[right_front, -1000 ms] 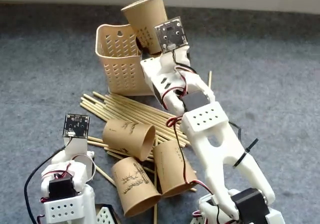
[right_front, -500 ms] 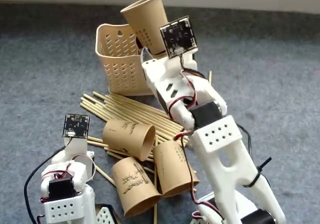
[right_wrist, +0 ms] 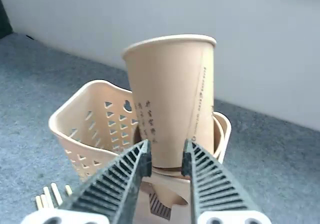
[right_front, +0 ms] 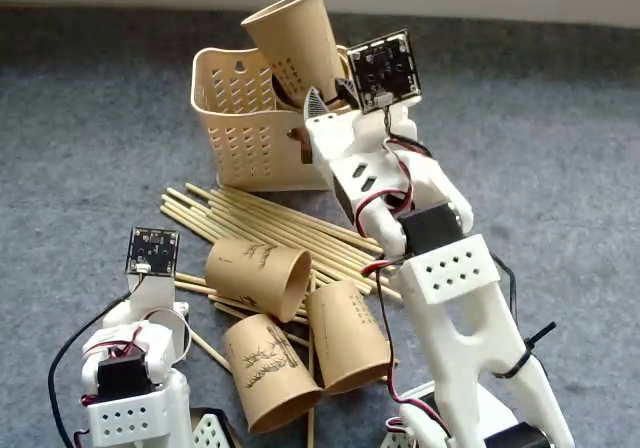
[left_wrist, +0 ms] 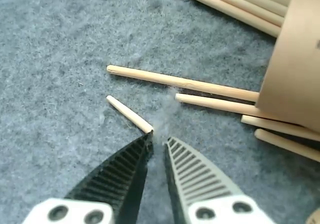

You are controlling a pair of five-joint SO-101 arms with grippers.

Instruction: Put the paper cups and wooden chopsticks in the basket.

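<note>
A tan perforated basket (right_front: 240,118) (right_wrist: 92,126) stands at the back of the grey carpet. A paper cup (right_front: 294,38) (right_wrist: 172,96) sticks out of it, mouth up and leaning. My right gripper (right_front: 330,98) (right_wrist: 166,154) is closing just in front of that cup, holding nothing. Three more paper cups (right_front: 258,276) (right_front: 268,370) (right_front: 346,334) lie on their sides over a spread of wooden chopsticks (right_front: 275,226) (left_wrist: 185,83). My left gripper (left_wrist: 158,140) is shut and empty, low over the carpet near a short chopstick piece (left_wrist: 129,114) and a lying cup (left_wrist: 295,64).
The left arm's base (right_front: 135,388) sits at the front left and the right arm (right_front: 440,268) stretches from the front right toward the basket. Bare carpet lies to the left and right of the pile. A pale wall runs along the back.
The right arm has pulled back and to the right from the basket, and its wrist has risen. The cup stays in the basket. The left arm has not moved.
</note>
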